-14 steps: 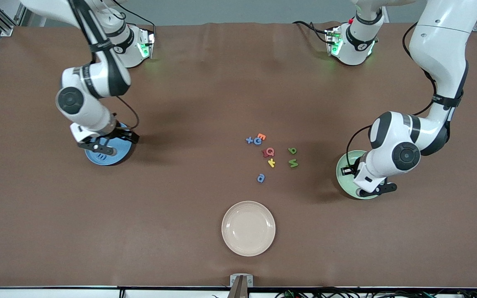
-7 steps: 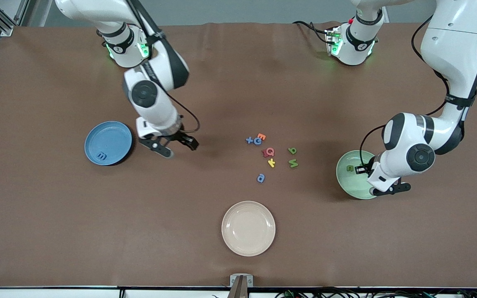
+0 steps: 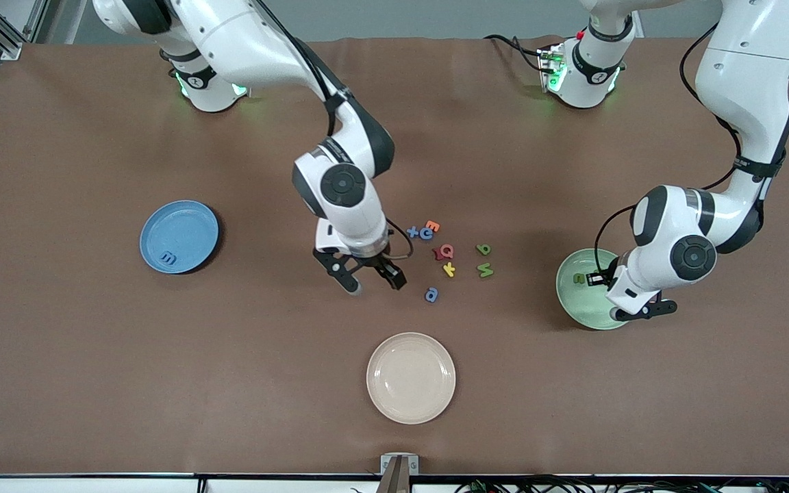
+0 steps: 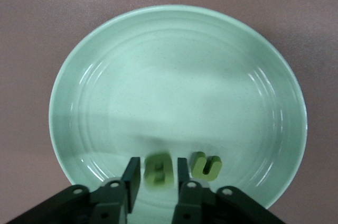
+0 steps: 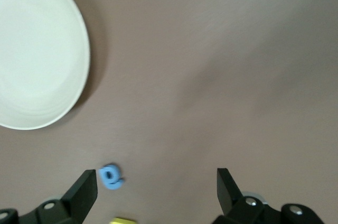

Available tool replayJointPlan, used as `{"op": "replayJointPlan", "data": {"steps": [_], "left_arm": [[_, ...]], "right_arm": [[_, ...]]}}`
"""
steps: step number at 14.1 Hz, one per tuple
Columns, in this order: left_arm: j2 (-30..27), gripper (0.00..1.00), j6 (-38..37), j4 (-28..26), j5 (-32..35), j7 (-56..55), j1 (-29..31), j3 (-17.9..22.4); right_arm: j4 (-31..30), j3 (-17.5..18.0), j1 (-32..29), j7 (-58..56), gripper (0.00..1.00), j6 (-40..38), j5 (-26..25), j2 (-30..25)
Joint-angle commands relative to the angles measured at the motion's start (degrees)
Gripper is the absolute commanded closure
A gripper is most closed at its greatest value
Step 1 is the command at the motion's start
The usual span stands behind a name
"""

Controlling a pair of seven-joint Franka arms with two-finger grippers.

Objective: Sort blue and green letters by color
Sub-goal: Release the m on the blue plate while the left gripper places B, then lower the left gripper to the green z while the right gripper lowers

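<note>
Near the middle of the table, the right gripper point(image 3: 368, 279) hangs with its jaws wide apart and empty over the bare surface, and the lone blue letter point(image 3: 431, 294) lies just beside it toward the left arm's end, with the right arm clearly the nearer one.

At the left arm's end, the left gripper point(image 3: 633, 312) is over the pale green plate point(image 3: 568, 296); its jaws stand a little apart with a green letter point(image 4: 159, 171) between them, and whether it is gripped cannot be told.

By count there are four blue letters, one on the blue plate point(image 3: 189, 226) and three on the table, four green ones, two in the green plate and two on the table, and one empty cream plate point(image 3: 411, 377).
</note>
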Motion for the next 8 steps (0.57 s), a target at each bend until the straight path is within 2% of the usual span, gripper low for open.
{"op": "replayJointPlan", "data": {"steps": [1,2,5,8], "left_arm": [[-0.9,0.15,0.7,-0.8,1.1,0.4,0.5,-0.5],[-1.2,0.02,0.6,-0.7,1.0,0.3,0.1,-0.6],[-1.6,0.00,-0.1,0.4,0.8,-1.9,-0.1,-3.5],[-1.6,0.00,-1.8,2.4,0.8,-9.0,-0.2,-7.5]], "right_arm": [[11.8,-0.6,1.0,2.4,0.00,-1.5,0.5,8.4],[13.9,-0.7,1.1,2.0,0.00,-0.9,0.4,10.0],[16.3,-0.9,2.3,0.1,0.00,2.9,-0.1,12.8],[19.2,-1.6,3.6,-1.8,0.01,3.7,-0.5,16.3]]}}
